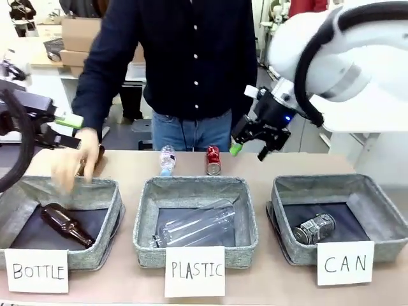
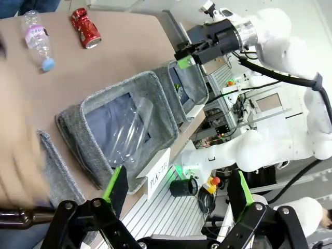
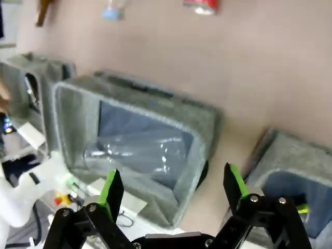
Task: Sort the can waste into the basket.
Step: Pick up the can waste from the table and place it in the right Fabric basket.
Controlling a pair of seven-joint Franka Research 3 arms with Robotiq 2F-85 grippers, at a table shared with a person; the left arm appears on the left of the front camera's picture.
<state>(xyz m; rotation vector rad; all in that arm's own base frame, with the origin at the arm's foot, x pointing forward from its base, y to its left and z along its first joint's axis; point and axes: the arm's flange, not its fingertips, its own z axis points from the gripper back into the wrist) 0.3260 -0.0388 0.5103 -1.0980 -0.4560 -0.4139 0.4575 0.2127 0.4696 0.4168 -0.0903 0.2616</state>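
Note:
The red can (image 1: 213, 160) lies on the table beyond the middle bin, also seen as a red can (image 2: 86, 27) and, cut by the top edge, a red can (image 3: 201, 4). The dark dented can (image 1: 315, 228) lies inside the basket (image 1: 373, 203) behind the "CAN" card. My right gripper (image 1: 250, 150) hangs open in the air between the red can and the basket, holding nothing; its right gripper (image 3: 173, 187) looks down on the middle bin, with the basket (image 3: 282, 150) at the right. My left gripper (image 1: 67, 131) is open and empty at the far left; the left gripper (image 2: 179, 192) shows spread fingers.
The "PLASTIC" bin (image 1: 145, 210) holds a clear bottle (image 1: 197, 224). The "BOTTLE" bin (image 1: 108, 197) holds a brown bottle (image 1: 65, 224). A person's blurred hand (image 1: 73, 164) moves over that bin's far rim near another brown bottle (image 2: 21, 218). A small plastic bottle (image 1: 167, 159) lies beside the red can.

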